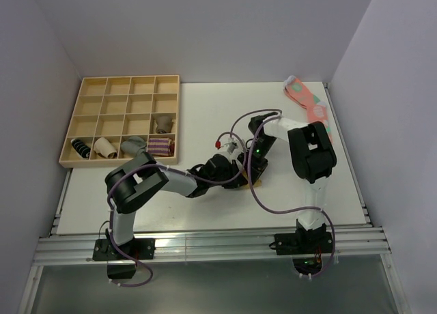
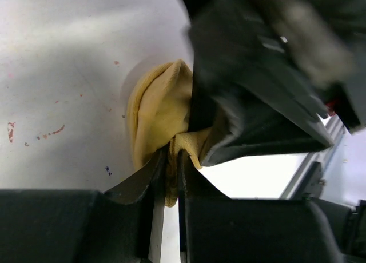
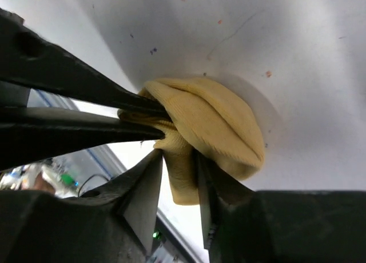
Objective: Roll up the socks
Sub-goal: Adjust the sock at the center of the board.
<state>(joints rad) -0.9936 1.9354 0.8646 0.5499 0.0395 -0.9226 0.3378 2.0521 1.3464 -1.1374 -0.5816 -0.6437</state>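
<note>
The mustard-yellow socks (image 3: 211,126) form a small rolled bundle on the white table (image 1: 205,116), also seen in the left wrist view (image 2: 157,111). In the top view only a sliver of the socks (image 1: 244,175) shows between the two arms at the table's middle. My left gripper (image 2: 170,160) is shut on a fold of the socks. My right gripper (image 3: 180,163) is opening around another fold hanging from the bundle. The left gripper's black fingers (image 3: 86,111) reach in from the left of the right wrist view.
A wooden compartment tray (image 1: 123,119) stands at the back left with several rolled socks in its near compartments. A pink spotted sock (image 1: 311,102) lies at the back right. Walls close in on three sides. Both arms crowd the table's middle.
</note>
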